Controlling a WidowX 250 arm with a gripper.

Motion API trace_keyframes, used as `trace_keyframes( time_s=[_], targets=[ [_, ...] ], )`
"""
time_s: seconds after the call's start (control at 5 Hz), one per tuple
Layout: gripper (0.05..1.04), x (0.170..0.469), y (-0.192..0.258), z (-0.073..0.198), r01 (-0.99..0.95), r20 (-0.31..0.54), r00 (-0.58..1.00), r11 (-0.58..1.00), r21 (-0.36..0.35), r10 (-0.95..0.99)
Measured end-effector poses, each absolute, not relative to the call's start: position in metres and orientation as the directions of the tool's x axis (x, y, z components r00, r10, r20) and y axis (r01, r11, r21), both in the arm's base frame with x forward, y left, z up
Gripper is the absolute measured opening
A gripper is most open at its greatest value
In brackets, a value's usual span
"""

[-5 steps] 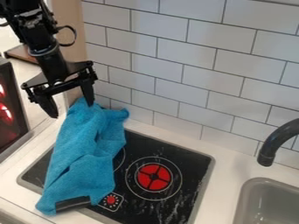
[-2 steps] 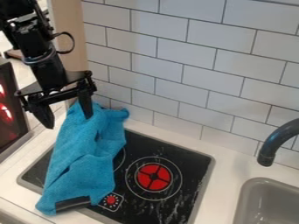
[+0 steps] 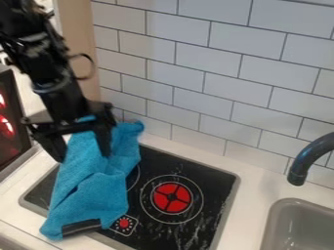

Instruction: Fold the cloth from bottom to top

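Note:
My gripper (image 3: pixel 82 157) is at the left, over the upper part of the cloth, with its two fingers spread wide apart and nothing between them but the cloth beneath. The blue cloth (image 3: pixel 91 188) lies long and rumpled across the left side of the stove top, its far end near the tiled wall and its near end at the counter's front, where a dark strip shows at the edge. Part of the cloth's far end is hidden behind the gripper. I cannot tell whether the fingertips touch the cloth.
The black stove top (image 3: pixel 215 183) has a red burner (image 3: pixel 172 197) and a red knob (image 3: pixel 124 223) right of the cloth. A grey sink (image 3: pixel 293 229) with a dark faucet (image 3: pixel 306 158) is at the right. The tiled wall (image 3: pixel 202 78) rises behind; a dark panel (image 3: pixel 11 117) stands at far left.
The arm has come toward the front, so the gripper is farther forward over the cloth. Its fingers remain apart, and the cloth lies as before.

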State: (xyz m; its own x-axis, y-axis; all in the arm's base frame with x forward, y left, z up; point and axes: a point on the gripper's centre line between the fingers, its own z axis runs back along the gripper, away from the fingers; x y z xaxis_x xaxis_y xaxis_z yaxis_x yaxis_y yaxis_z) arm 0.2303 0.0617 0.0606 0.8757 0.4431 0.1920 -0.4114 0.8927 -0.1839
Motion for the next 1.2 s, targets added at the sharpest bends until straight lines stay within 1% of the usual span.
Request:
trace_keyframes(
  time_s=[0.4, 0.6, 0.8, 1.0, 1.2],
  targets=[
    [0.999, 0.203, 0.028, 0.031, -0.315, 0.185, 0.928, 0.946, -0.075, 0.324],
    [0.999, 0.201, 0.028, 0.021, -0.320, 0.183, 0.929, 0.947, -0.039, 0.322],
    [0.999, 0.201, 0.033, 0.006, -0.337, 0.147, 0.930, 0.941, -0.026, 0.337],
    [0.999, 0.209, 0.041, -0.007, -0.342, 0.137, 0.930, 0.939, -0.024, 0.342],
    [0.999, 0.205, 0.041, -0.026, -0.330, 0.094, 0.939, 0.944, -0.011, 0.329]
  ],
)
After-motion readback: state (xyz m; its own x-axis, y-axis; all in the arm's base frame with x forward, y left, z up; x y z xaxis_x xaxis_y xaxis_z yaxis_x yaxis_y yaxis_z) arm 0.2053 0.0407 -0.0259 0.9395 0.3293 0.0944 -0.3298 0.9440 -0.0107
